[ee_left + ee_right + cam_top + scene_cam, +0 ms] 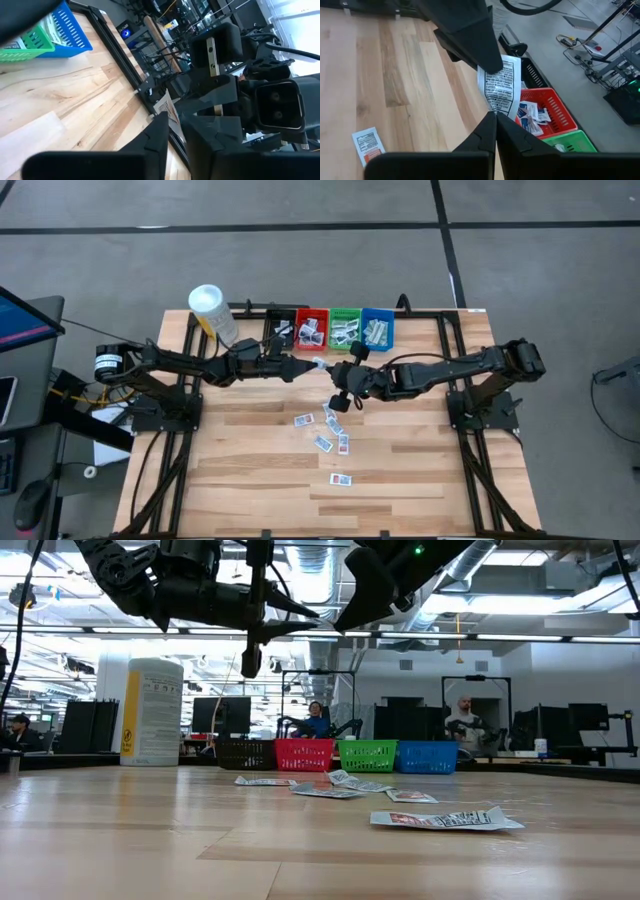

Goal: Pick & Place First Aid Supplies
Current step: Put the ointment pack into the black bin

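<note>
The left gripper (322,365) is closing around one white packet (501,82) pinched by the right gripper, held up in front of the red bin (545,107). Next, probably one lets go.

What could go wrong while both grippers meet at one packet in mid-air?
1. The packet is pinched by just one edge in the right gripper; a mistimed release could drop it among the loose packets, short of the red bin.
2. The left gripper sits almost against the right one, so slight misalignment could knock them together or tear the packet.
</note>
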Controlling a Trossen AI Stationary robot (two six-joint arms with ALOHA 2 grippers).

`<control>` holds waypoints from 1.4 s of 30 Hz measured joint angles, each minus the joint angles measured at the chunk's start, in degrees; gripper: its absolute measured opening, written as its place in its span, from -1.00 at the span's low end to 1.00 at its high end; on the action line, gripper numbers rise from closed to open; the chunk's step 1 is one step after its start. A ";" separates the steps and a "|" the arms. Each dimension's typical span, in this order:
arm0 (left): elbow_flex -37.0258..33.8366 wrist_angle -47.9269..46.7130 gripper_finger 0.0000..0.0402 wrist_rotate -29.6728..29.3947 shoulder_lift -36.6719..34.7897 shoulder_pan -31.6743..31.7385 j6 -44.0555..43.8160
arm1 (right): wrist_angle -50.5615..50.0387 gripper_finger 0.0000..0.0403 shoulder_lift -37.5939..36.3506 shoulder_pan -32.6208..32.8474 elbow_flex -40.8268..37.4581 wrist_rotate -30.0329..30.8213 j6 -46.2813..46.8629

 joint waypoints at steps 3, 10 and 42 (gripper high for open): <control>0.00 0.14 -0.83 -0.02 0.00 0.00 0.11 | -0.01 -0.99 0.00 0.14 0.00 0.00 0.04; 0.00 0.21 -0.95 -0.28 0.00 0.00 0.17 | -0.04 -0.99 0.00 0.10 0.00 -2.25 0.14; 0.00 0.21 -0.97 -2.97 0.00 0.23 9.89 | -9.80 -0.03 -0.04 0.04 -1.75 -3.15 14.22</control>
